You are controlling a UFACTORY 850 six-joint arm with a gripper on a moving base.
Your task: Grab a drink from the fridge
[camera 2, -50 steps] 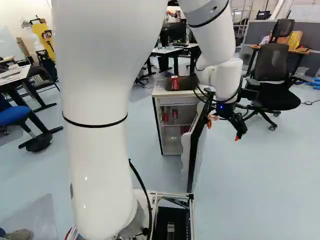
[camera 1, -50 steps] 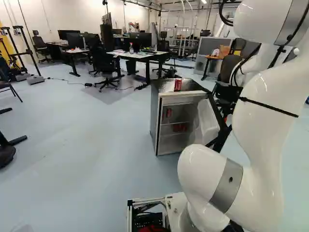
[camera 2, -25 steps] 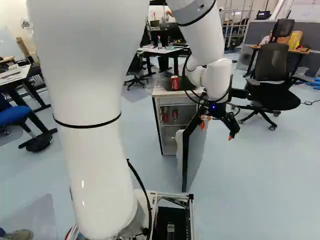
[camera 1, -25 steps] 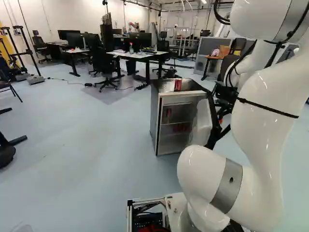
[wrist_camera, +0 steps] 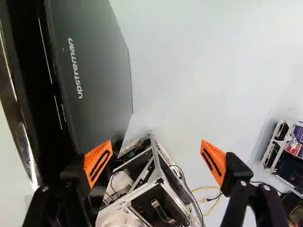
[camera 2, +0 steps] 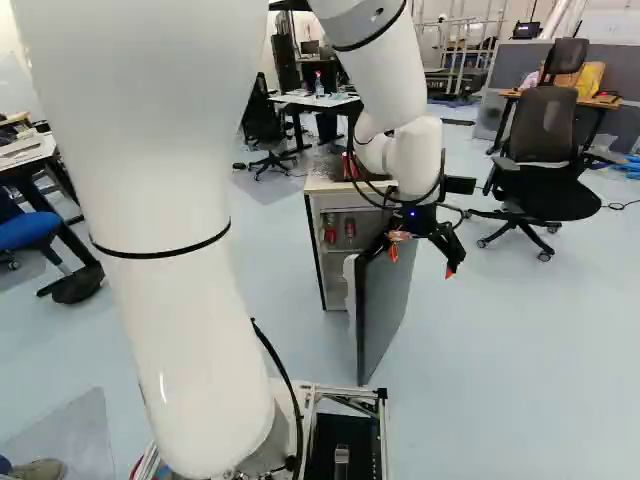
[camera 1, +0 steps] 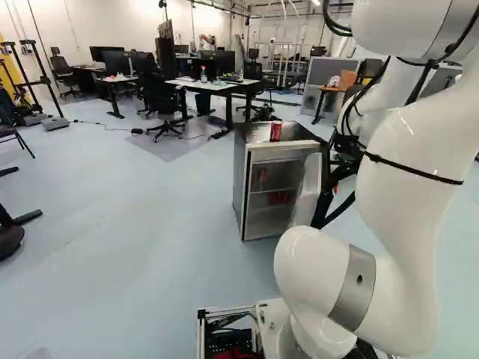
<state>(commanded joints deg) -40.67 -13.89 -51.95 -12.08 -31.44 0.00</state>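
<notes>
At the left of the right base view, a desk (camera 2: pixel 28 152) strewn with papers stands by a blue-seated chair (camera 2: pixel 28 230), while the robot's white arm (camera 2: pixel 160 220) rises in the foreground. Right of the arm's thick lower section, a small fridge (camera 2: pixel 335 187) stands open on the pale floor (camera 2: pixel 500 350), one red can (camera 1: pixel 275 132) upright on its top. Inside, two red cans (camera 2: pixel 330 230) stand side by side on the upper shelf, with more red cans (camera 1: pixel 278 197) on the shelf below, seen in the left base view. The fridge door (camera 2: pixel 385 305) swings out toward the base, its dark outer face turned to the right. Just beside the door's upper edge hangs the black end effector (camera 2: pixel 420 262), pointing down under a blue light; whether it touches the door cannot be told. In the wrist view, the end effector (wrist_camera: pixel 156 146) spreads its orange pads (wrist_camera: pixel 98 163) wide, the door beside one finger and the base's metal frame (wrist_camera: pixel 156 165) showing between the two. Farther right in the right base view, a black office chair (camera 2: pixel 545 130) sits near a wooden-topped desk (camera 2: pixel 607 103) bearing a yellow bag (camera 2: pixel 591 77).
</notes>
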